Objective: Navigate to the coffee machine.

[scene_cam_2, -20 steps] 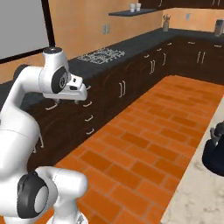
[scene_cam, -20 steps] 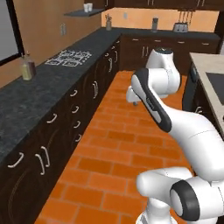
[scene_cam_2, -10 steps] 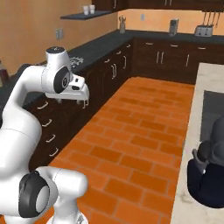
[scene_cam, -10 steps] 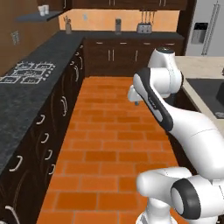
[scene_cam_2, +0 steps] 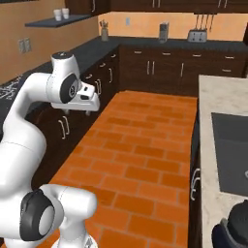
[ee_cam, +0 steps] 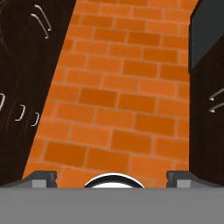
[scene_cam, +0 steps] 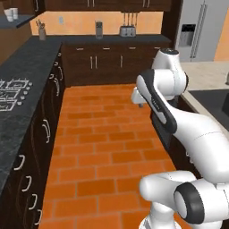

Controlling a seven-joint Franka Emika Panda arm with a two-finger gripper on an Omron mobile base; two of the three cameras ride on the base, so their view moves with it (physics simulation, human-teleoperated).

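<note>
While the base turns, the whole scene has shifted since half a second ago: the back wall now faces the cameras. The coffee machine (scene_cam: 99, 30) stands on the far tabletop (scene_cam: 112, 40), just left of the toaster (scene_cam: 128, 31); it also stands there in the right base view (scene_cam_2: 163, 32). The gripper (ee_cam: 112, 177) hangs over the brick floor (ee_cam: 122, 87), fingers wide apart, holding nothing.

1. Below the gripper (ee_cam: 112, 177), the brick floor (ee_cam: 122, 92) looks matt orange and rough.
2. Beside it, the dark wood cabinets (ee_cam: 26, 65) carry glossy metal handles (ee_cam: 19, 113).
3. Far ahead, the coffee machine (scene_cam: 99, 30) looks brushed grey metal.
</note>
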